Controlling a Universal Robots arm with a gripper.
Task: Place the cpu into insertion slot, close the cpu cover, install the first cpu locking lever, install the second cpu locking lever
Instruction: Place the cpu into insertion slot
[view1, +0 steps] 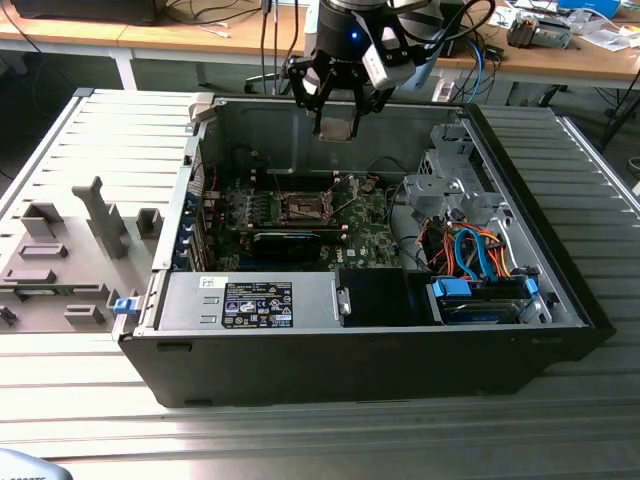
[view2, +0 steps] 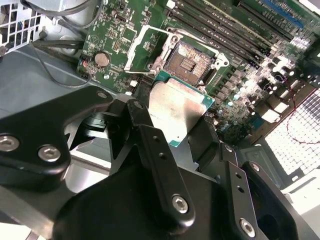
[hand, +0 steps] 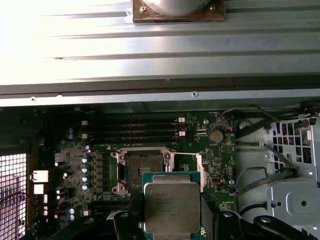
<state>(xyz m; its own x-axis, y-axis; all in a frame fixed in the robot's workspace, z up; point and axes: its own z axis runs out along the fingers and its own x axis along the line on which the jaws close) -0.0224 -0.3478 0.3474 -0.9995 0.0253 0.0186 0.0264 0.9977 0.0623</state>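
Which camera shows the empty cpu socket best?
The second wrist view: the insertion slot is close, its dark centre plainly visible. In the first wrist view the cpu covers one corner of it; in the exterior view the slot looks small and far off.

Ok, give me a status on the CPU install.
Done: the chip is picked up, clamped in the gripper jaws. In hand: it hangs above the board, short of the socket, which is bare. Left: seating the chip, closing the cover, which stands open beside the socket, and both levers.
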